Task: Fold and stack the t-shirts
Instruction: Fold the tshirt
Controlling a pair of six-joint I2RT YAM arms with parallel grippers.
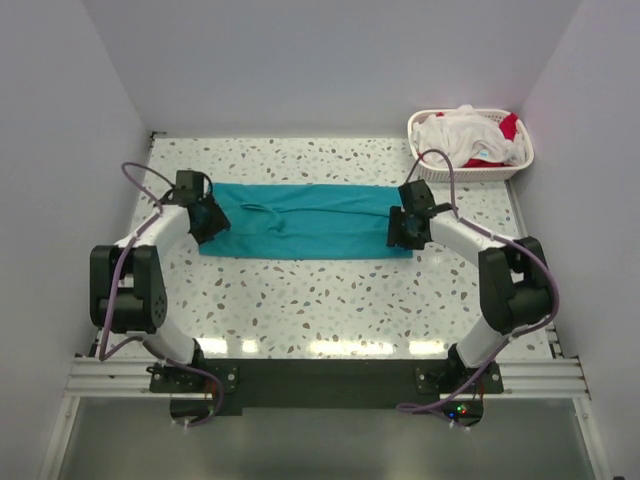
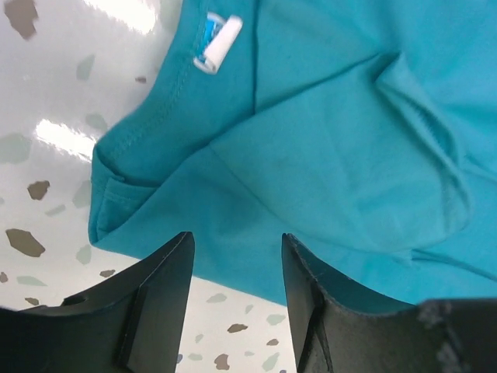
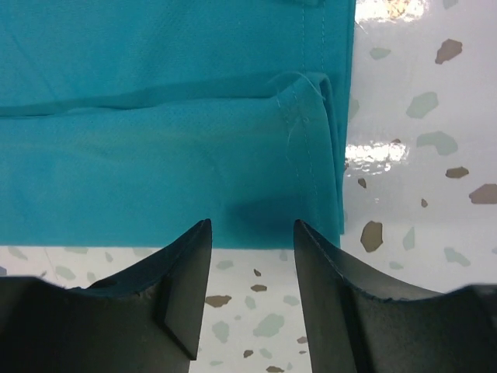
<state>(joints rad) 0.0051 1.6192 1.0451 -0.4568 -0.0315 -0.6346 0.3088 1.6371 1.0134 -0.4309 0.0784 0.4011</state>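
Observation:
A teal t-shirt (image 1: 305,220) lies folded into a long strip across the middle of the speckled table. My left gripper (image 1: 207,222) hovers over its left end, where the collar and a white label (image 2: 217,43) show; the jaws stand open with bare fabric (image 2: 326,155) and table between them. At the shirt's right end, near the hem corner (image 3: 318,155), my right gripper (image 1: 402,230) is open too, nothing between its fingers (image 3: 186,272). White and red t-shirts (image 1: 470,135) are heaped in the basket.
A white lattice basket (image 1: 520,162) stands at the back right corner of the table (image 1: 320,300). White walls enclose the table on three sides. Both arm bases sit on a black rail at the near edge.

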